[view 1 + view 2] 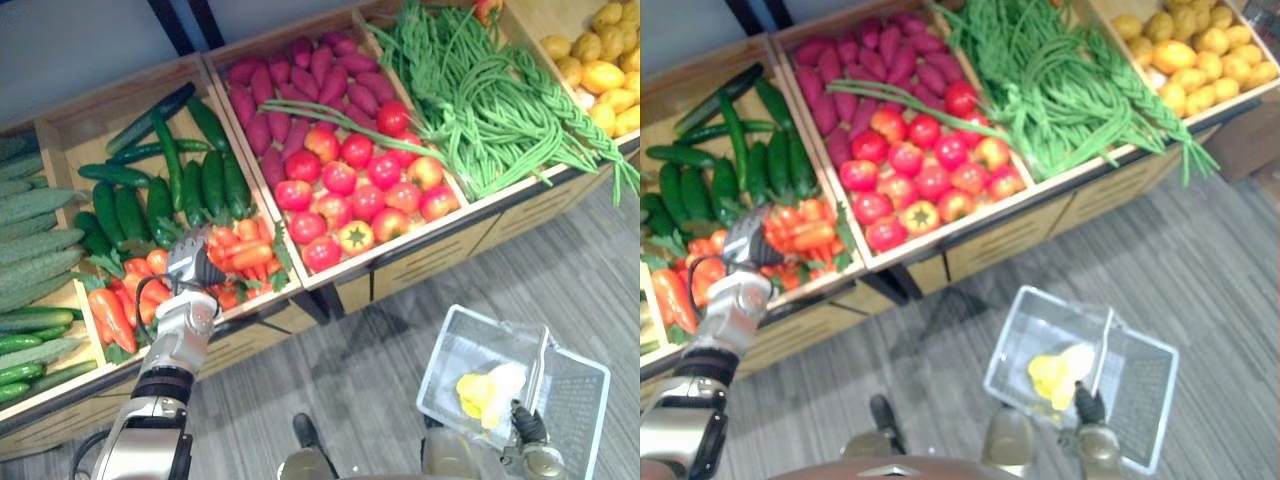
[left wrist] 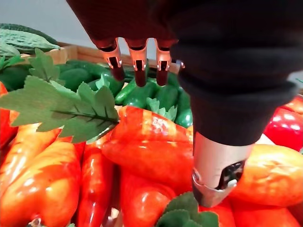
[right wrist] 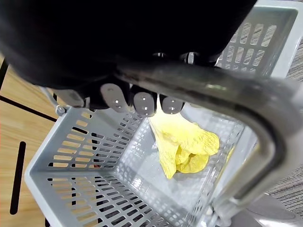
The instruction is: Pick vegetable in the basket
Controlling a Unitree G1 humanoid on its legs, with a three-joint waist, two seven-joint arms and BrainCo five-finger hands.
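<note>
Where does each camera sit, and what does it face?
Left eye view: head, looking down at vegetable crates, left hand and basket.
Right eye view: head, slightly aside; shares that whole scene.
Left wrist view: along the open left hand onto red peppers.
Right wrist view: along the right hand, curled round the basket handle, into the basket.

The grey slotted basket (image 1: pixel 580 400) hangs upright above the floor (image 1: pixel 380 370), 1 crumpled yellow vegetable (image 1: pixel 485 392) lying on its bottom. Glossy red-orange peppers (image 1: pixel 245 255) lie heaped in a wooden crate (image 1: pixel 250 335), beside dark cucumbers (image 1: pixel 210 180).
</note>
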